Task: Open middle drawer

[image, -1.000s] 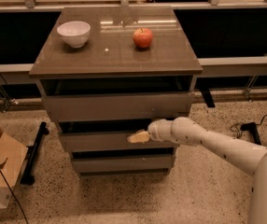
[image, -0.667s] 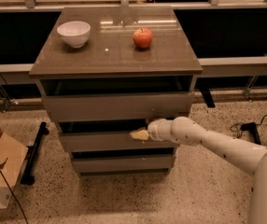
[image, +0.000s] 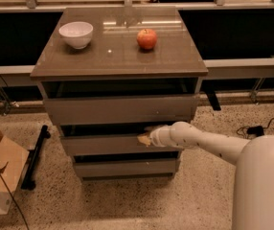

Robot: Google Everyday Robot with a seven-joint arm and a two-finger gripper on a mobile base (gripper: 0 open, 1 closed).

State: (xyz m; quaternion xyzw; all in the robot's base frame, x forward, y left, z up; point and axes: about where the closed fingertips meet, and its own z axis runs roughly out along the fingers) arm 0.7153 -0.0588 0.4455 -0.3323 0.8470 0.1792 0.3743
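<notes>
A grey-brown cabinet has three flat drawer fronts. The middle drawer stands slightly forward of the cabinet, with a dark gap above its top edge. My gripper reaches in from the right on a white arm. Its tan fingertips sit at the top edge of the middle drawer front, right of centre. The top drawer is above it and the bottom drawer below.
A white bowl and a red apple sit on the cabinet top. A cardboard box stands on the floor at the left. Cables lie on the floor at the right.
My gripper has shifted slightly to the right along the middle drawer's top edge. The drawer front has hardly moved.
</notes>
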